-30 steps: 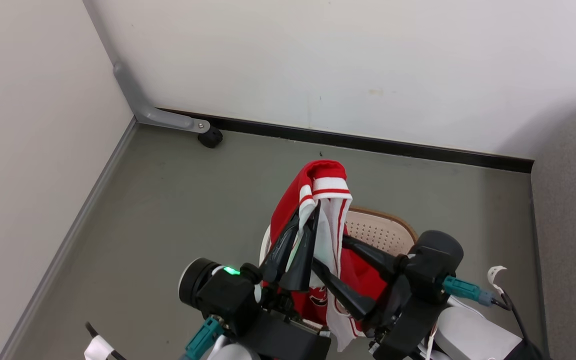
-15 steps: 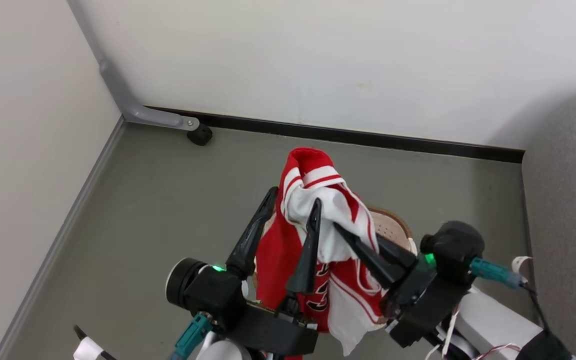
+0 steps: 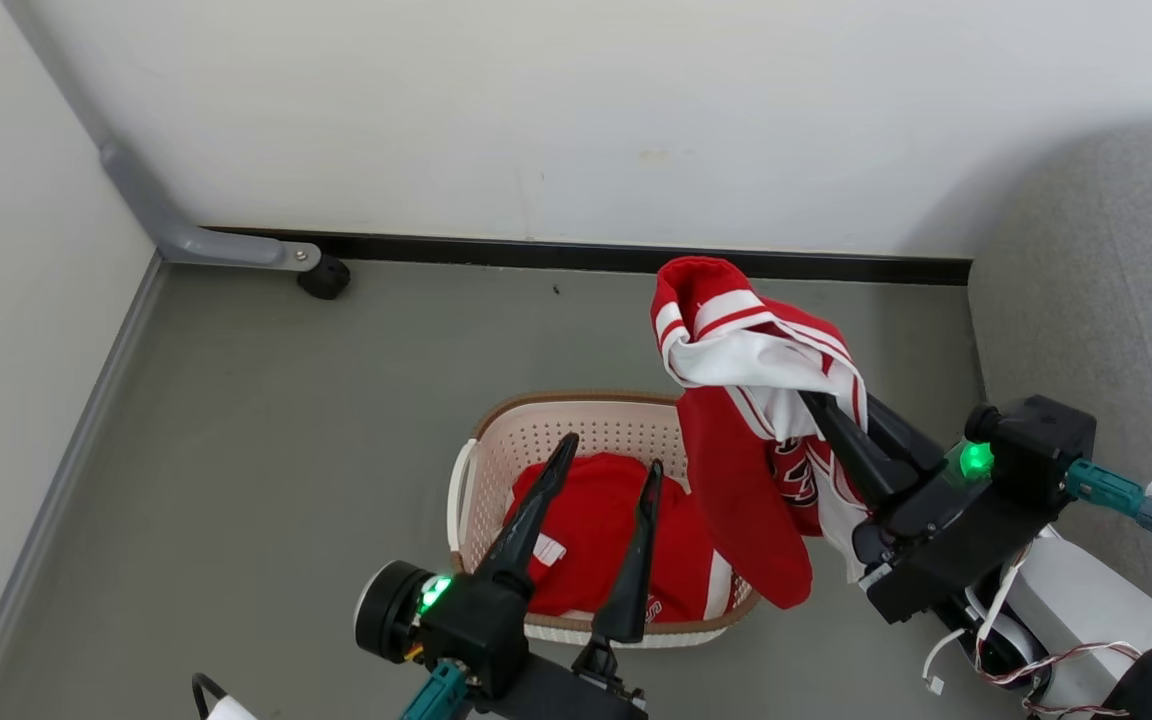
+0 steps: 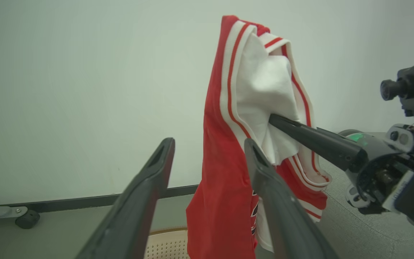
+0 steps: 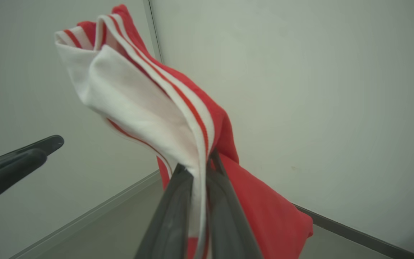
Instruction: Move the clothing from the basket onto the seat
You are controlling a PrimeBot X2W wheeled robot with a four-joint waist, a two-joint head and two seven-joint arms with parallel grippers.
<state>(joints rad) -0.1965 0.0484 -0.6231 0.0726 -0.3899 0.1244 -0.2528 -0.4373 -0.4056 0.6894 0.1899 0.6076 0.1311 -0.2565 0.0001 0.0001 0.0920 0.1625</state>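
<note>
Now that the right gripper has clamped shut on the jersey, pinching a bunch of its white-trimmed edge, the handover is done. A second ago the left gripper held that cloth and the right one stood open around it. The left one now stands wide open and empty, its fingers pointing forward over the basket. The jersey hangs from the right gripper by the basket's right end, between basket and seat, and is not yet over the cushion. Red shorts lie crumpled in the basket bottom. By my judgement the task is short of halfway: the jersey has yet to be carried across and dropped on the seat. The free left gripper looks well placed to go down for the shorts.
</note>
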